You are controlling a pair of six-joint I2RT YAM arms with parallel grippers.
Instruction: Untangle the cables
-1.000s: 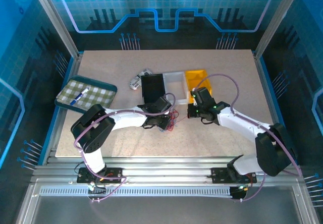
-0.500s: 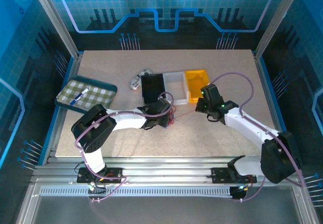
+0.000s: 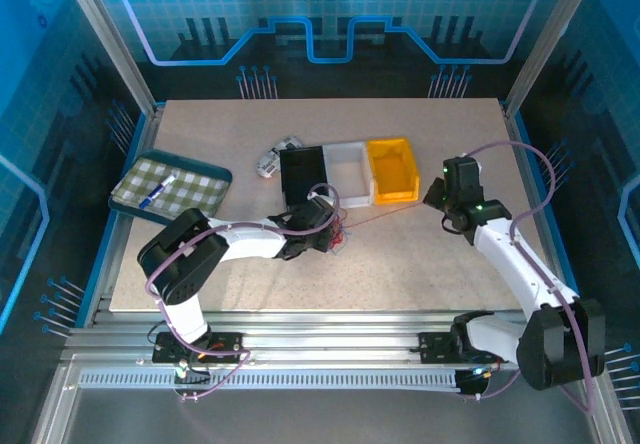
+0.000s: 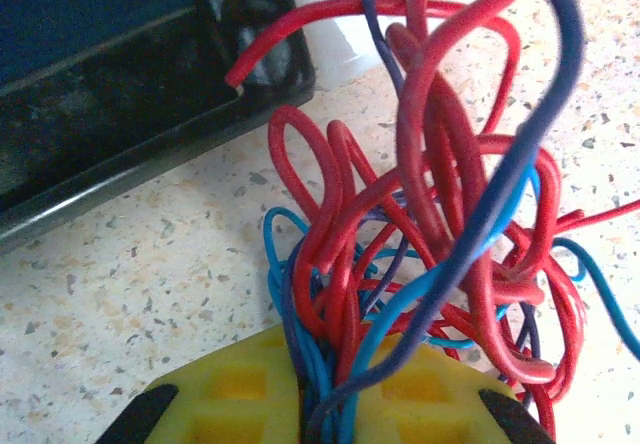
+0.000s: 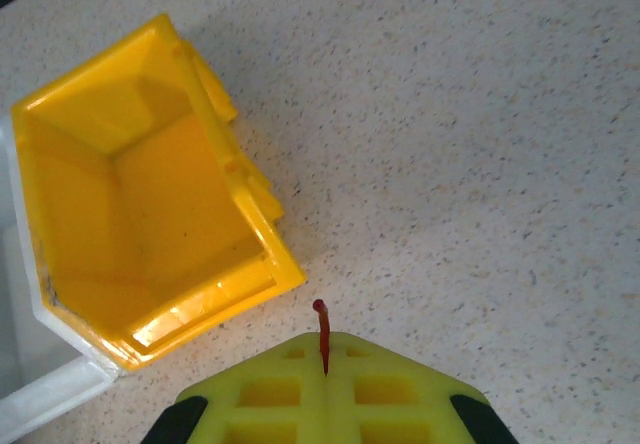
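Observation:
The cables (image 4: pixel 430 214) are a curly knot of red, blue and dark wires lying on the speckled table, just in front of the black bin (image 4: pixel 120 94). My left gripper (image 4: pixel 320 404) is shut on several strands of the knot. From above, the cables (image 3: pixel 340 234) sit at the tip of my left gripper (image 3: pixel 325 226). One red cable (image 3: pixel 390 216) runs out of the knot in a thin straight line to my right gripper (image 3: pixel 440 200). My right gripper (image 5: pixel 325 369) is shut on that red cable (image 5: pixel 322 329), whose end pokes out past the pads.
Black (image 3: pixel 302 172), white (image 3: pixel 348 169) and yellow (image 3: pixel 392 169) bins stand side by side behind the knot. The yellow bin (image 5: pixel 250 214) lies just left of my right gripper. A green tray (image 3: pixel 128 202) with a checked cloth sits far left. A small grey item (image 3: pixel 272 160) lies by the back left corner of the black bin.
My right gripper has moved right and away from the knot, past the yellow bin, drawing the red cable out straight. My left gripper has stayed at the knot.

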